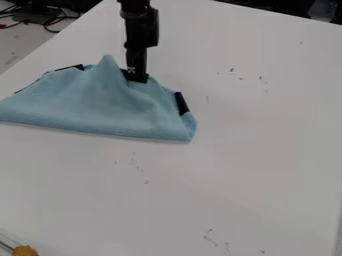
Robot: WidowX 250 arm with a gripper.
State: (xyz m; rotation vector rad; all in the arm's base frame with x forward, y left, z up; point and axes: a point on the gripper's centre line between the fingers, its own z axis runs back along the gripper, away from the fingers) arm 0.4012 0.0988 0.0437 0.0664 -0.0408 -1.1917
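Observation:
The black gripper (pixel 137 77) hangs down from the top edge, left of centre, with its tip at the upper edge of a light blue cloth (pixel 113 110). That cloth lies folded in a rough half-round shape on the white table, its long straight side toward the bottom of the view. Just left of the gripper it rises in a pointed peak. Dark patches show along its curved edge, one of them near the right corner. Where gripper and cloth meet, the contact is partly hidden, and I cannot tell whether the cloth is held.
The white table (pixel 254 145) has small dark marks scattered on it. Dark cables (pixel 50 20) lie beyond its edge at the upper left. A yellow-orange object (pixel 25 250) shows at the bottom left corner, and dark items stand past the far edge at the upper right.

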